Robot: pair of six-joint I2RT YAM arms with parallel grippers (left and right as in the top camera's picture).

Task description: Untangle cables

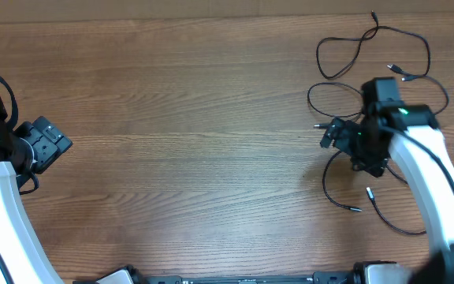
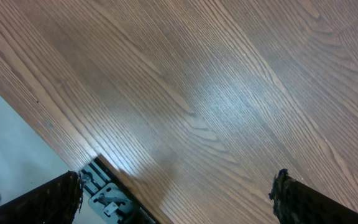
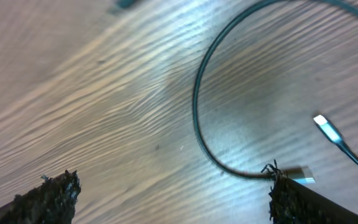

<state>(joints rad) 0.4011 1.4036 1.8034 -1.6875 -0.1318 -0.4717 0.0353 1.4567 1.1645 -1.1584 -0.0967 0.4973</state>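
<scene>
At the right side of the table (image 1: 195, 118), overhead view: the cables (image 1: 318, 57) lie loose on the wood as thin black cords in several open loops. Two loops sit toward the far edge. More cord curves out on the near side of the right arm, with small plug ends scattered around it. How many separate cords there are cannot be told, since the arm hides where they cross.

Right gripper (image 1: 331, 136): it sits low over the middle of the cable spread and points toward the table centre. In the right wrist view its claw (image 3: 169, 180) is wide, with part of a cord on the wood below the gap and nothing held. One cord (image 3: 196, 112) sweeps in an arc across that view and ends right at the tip of one of the fingers (image 3: 303, 202). It lies below the finger and does not touch it. A silvery plug (image 3: 325, 127) lies just beyond that finger, and its cord runs off the frame edge.

Left gripper (image 1: 52, 140): it is at the far left of the table, well apart from the cables. The left wrist view shows its claw (image 2: 179, 180) spread wide over bare wood near the table edge, with nothing held. No cord appears in that view.
</scene>
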